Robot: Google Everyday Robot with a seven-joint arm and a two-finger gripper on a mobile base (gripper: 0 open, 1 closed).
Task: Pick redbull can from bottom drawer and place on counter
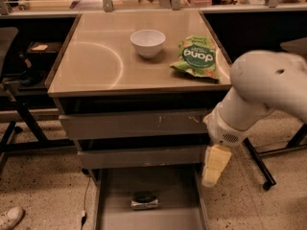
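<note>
- Camera view: redbull can (145,201) lies on its side in the pulled-out bottom drawer (173,186).
- Over the drawer's right side hangs the gripper (214,166); its state cannot be told.

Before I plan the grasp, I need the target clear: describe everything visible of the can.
The can is small, slim and silvery with dark markings, metal by its sheen. It lies on its side, crosswise, on the grey floor of the open bottom drawer, near the middle and clear of the walls. The gripper hangs over the drawer's right edge, not touching the can.
</note>
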